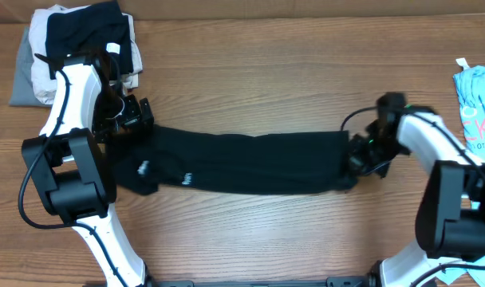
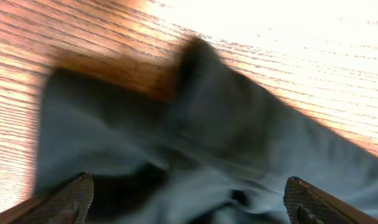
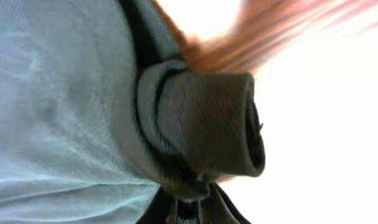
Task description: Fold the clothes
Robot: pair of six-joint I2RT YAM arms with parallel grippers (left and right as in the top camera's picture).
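The clothes, a long black garment with small white print near its left end, lie stretched in a band across the wooden table. My left gripper hovers over the garment's left end. In the left wrist view it is wide open, with the dark fabric rumpled below and between its fingertips. My right gripper is at the garment's right end. In the right wrist view it is shut on a bunched fold of the fabric, which lifts off the table.
A pile of folded clothes, black on top of beige and grey, sits at the back left next to my left arm. A light blue printed shirt lies at the right edge. Bare wood lies behind the garment.
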